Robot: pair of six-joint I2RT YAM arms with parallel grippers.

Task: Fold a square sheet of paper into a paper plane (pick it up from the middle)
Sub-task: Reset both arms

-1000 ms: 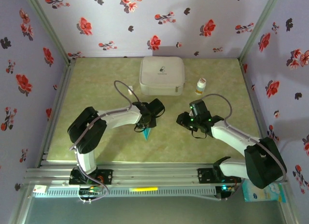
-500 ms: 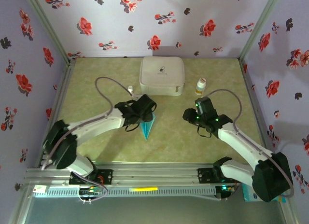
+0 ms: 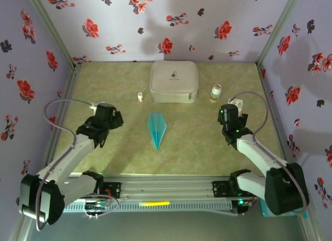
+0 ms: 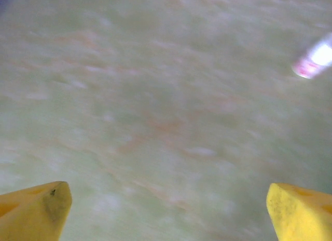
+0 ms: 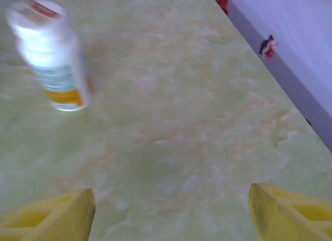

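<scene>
A folded light blue paper plane point(image 3: 156, 129) lies flat in the middle of the table point(image 3: 197, 147), its point toward the arms, in front of a white case point(image 3: 174, 81). The left gripper point(image 4: 168, 212) hovers well to its left. The right gripper point(image 5: 171, 210) is well to its right, near a small bottle point(image 3: 216, 92). Both have their fingers spread apart and hold nothing.
</scene>
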